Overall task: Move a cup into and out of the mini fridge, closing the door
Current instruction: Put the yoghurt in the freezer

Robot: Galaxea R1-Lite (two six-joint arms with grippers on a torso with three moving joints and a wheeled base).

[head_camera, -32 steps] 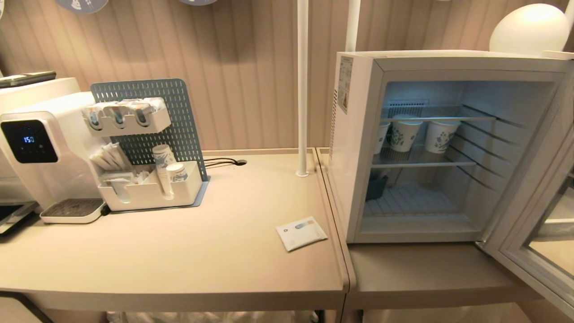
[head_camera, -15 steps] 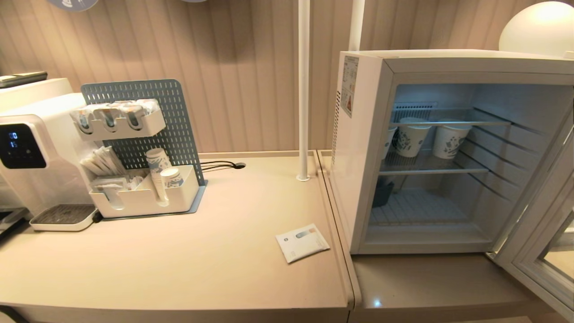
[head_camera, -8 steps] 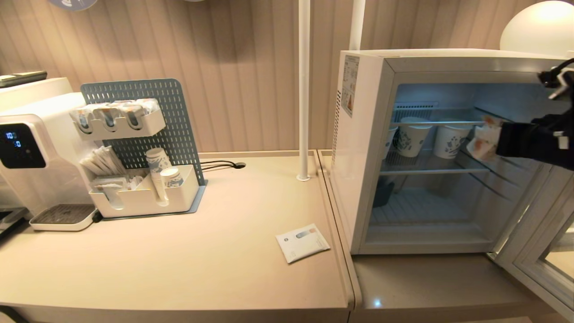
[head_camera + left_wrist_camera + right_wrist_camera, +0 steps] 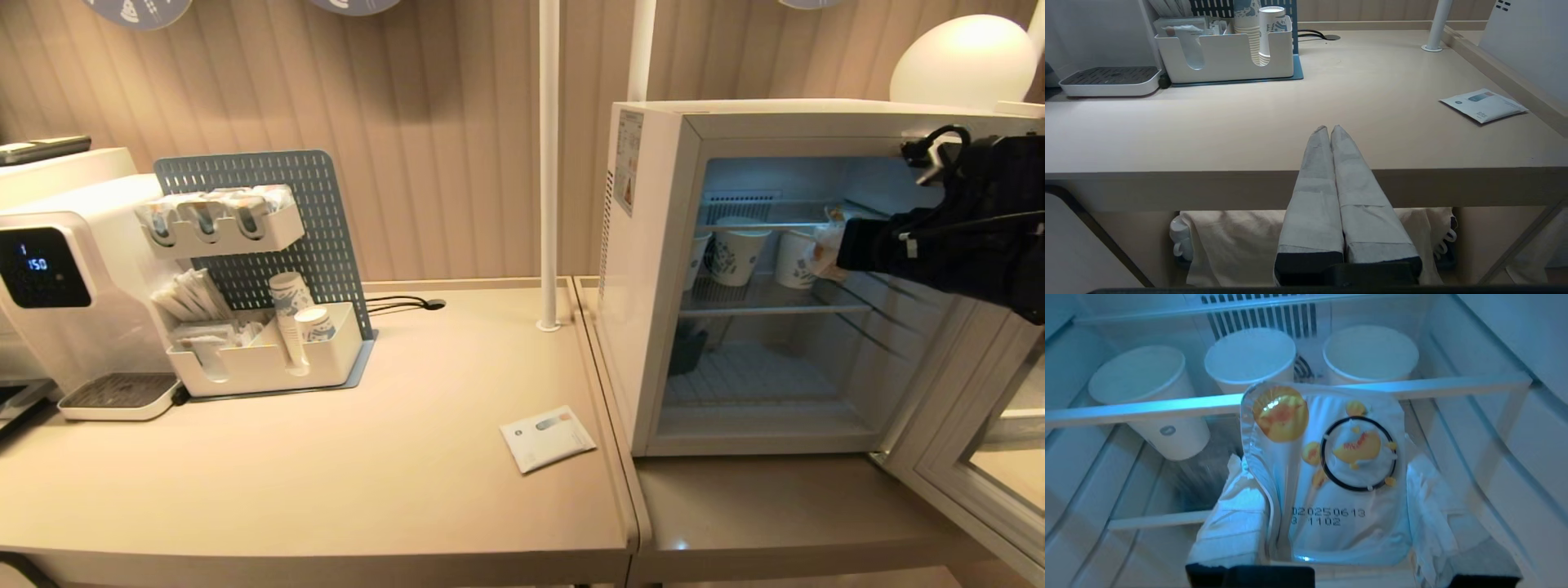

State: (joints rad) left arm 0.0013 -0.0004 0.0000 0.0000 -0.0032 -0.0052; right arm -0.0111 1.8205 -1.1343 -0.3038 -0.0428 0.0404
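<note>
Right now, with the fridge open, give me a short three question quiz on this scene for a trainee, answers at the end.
1. True or false: the door of the mini fridge stands open.
2. What does the right gripper hold? A) a tall paper cup B) the cup with the foil lid C) nothing
3. Fill in: the left gripper, parked low at the front edge of the table, is ____.

Key: 1 true. 2 B; it is held between the fingers in front of three paper cups on the shelf. 3 shut.
</note>
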